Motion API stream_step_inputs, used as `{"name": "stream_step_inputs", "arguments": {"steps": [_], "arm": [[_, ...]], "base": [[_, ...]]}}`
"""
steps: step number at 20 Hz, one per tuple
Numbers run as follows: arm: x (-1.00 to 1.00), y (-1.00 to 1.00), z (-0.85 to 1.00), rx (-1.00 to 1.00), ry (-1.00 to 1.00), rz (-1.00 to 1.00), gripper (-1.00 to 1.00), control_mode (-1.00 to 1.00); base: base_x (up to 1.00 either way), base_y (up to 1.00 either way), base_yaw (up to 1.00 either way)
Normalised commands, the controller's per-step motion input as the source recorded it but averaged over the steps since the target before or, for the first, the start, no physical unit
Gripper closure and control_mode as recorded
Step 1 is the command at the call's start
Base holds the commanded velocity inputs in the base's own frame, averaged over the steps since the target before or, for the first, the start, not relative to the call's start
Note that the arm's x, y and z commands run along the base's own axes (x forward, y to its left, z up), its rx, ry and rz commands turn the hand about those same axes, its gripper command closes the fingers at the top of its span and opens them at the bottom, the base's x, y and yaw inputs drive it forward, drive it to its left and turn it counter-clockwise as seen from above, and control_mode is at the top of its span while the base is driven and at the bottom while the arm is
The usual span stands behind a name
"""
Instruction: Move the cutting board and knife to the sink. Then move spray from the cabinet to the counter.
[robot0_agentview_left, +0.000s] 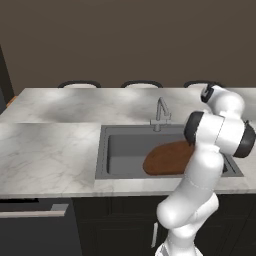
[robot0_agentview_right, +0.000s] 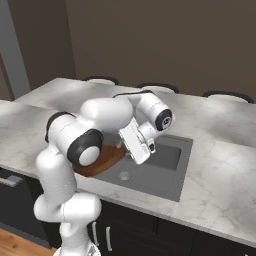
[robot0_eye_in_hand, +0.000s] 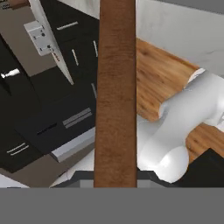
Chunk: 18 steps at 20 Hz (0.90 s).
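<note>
The reddish-brown cutting board (robot0_agentview_left: 165, 159) lies tilted in the dark sink (robot0_agentview_left: 120, 150) set into the marble counter (robot0_agentview_left: 45, 155), its edge clamped between the fingers of the gripper (robot0_agentview_right: 131, 149), with the silver faucet (robot0_agentview_left: 161, 114) standing behind the basin.

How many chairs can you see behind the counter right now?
3. All stand along the far edge of the counter, their dark backrests and white seats showing: left chair, middle chair, right chair, partly behind the arm. More may lie outside the frame.
</note>
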Motion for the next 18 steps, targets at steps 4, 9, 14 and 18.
{"name": "stream_step_inputs", "arguments": {"steps": [4, 9, 14, 18], "arm": [[0.26, -0.04, 0.00, 0.00, 0.11, 0.06, 1.00, -1.00], [0.23, -0.09, 0.00, 0.00, 0.04, 0.07, 1.00, -1.00], [0.21, -0.13, 0.00, 0.00, 0.00, 0.08, 1.00, -1.00], [0.16, -0.15, 0.00, 0.00, 0.00, 0.08, 1.00, -1.00]], "base": [[0.00, 0.00, 0.00], [0.00, 0.00, 0.00], [0.00, 0.00, 0.00], [0.00, 0.00, 0.00]]}}
